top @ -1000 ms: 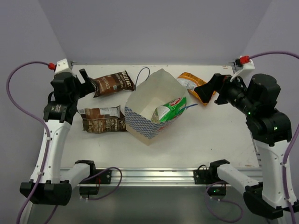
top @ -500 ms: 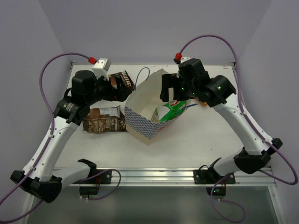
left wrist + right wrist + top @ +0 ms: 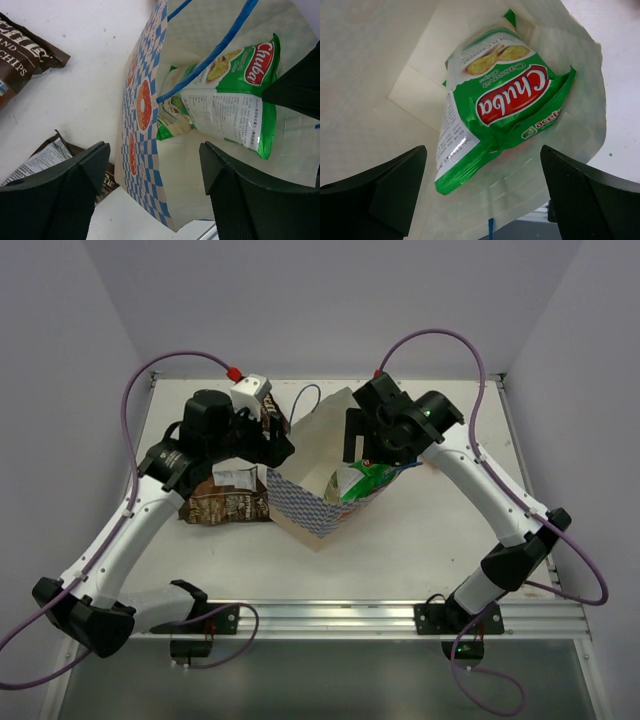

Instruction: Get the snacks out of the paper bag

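The paper bag stands upright in the middle of the worktop, its mouth facing up. The green-and-white packet lies just within the mouth, with a second packet showing beside and partly under it. Two brown packets lie out on the worktop at the bag's 9 to 10 o'clock, one largely under the left arm. The orange-yellow one is not plainly in view.

The right hand hangs over the packet with its jaws wide apart and gripping nothing. The left hand is open too, its jaws either side of the bag's checked wall without pinching it, as far as shows.

The likeliest trouble is the blue cord handle, which crosses over the packet. A closing right hand could catch it along with the foil and drag the whole bag. If the left hand does not pin the wall, the light bag may slide or lift with the packet. If it pinches too hard, the mouth may fold shut. The slick foil could also slip from a shallow grip, and the two hands sit close enough at the mouth to knock together.
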Controlling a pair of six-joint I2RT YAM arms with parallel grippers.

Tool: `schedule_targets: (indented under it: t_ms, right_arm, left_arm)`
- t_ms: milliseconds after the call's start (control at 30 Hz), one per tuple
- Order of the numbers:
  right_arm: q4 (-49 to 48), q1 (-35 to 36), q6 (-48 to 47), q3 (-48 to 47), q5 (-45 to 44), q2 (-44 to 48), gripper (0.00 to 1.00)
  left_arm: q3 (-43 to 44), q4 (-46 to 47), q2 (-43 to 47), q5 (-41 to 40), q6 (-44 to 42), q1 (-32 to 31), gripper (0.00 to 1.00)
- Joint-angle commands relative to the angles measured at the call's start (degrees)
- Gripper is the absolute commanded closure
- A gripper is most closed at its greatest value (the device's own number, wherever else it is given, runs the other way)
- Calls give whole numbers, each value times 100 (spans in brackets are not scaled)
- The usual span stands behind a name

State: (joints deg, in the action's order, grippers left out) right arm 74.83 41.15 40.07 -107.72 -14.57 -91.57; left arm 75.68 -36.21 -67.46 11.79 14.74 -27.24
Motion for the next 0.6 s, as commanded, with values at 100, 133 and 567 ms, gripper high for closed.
schedule_targets:
  t_ms: [100, 133, 567]
  right_arm:
    - [453, 8, 703, -74, -494, -212, 1]
    - [506, 8, 773, -74, -512, -273, 1]
    - [103, -1, 1204, 795, -477, -388, 4]
  left_arm:
    - [202, -97, -83, -63, -569, -88, 29]
    - [193, -97, -126, -98, -595, -88, 35]
    - [140, -71, -285, -142, -613, -106, 69]
